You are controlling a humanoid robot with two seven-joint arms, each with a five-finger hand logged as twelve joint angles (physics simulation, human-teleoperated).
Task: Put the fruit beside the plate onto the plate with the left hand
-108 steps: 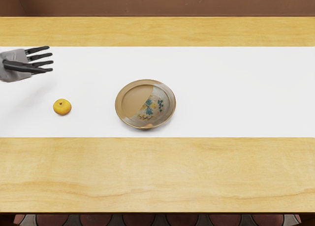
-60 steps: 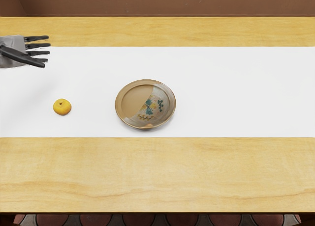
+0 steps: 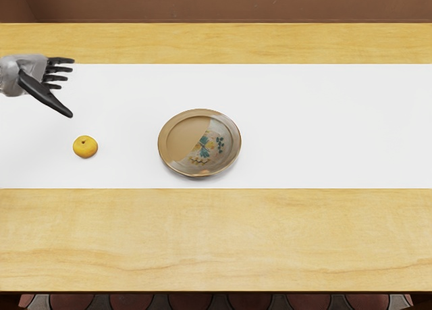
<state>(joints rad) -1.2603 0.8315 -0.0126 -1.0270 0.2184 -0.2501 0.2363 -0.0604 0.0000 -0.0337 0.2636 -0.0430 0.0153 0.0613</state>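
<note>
Left hand (image 3: pixel 34 75) hovers up-left of the fruit (image 3: pixel 85 146), fingers (image 3: pixel 50 97) spread, holding nothing. Fruit sits on the white runner (image 3: pixel 324 121), well left of the plate (image 3: pixel 181 136), not touching. Risk imo: it's small, round & smooth-skinned, so a fingertip nudge before the grip closes could send it rolling. Plate looks glazed, shallow, low rim; fruit may roll off. Counter (image 3: pixel 216 236) is pale wood

A light wooden table (image 3: pixel 216 236) with visible grain fills nearly the whole frame. A wide white runner (image 3: pixel 324 127) lies flat across its middle from the left edge to the right. Along the top runs a dark brown wall (image 3: pixel 229 3). At the bottom edge, a thin strip of reddish floor tiles (image 3: pixel 202 302) shows.
</note>
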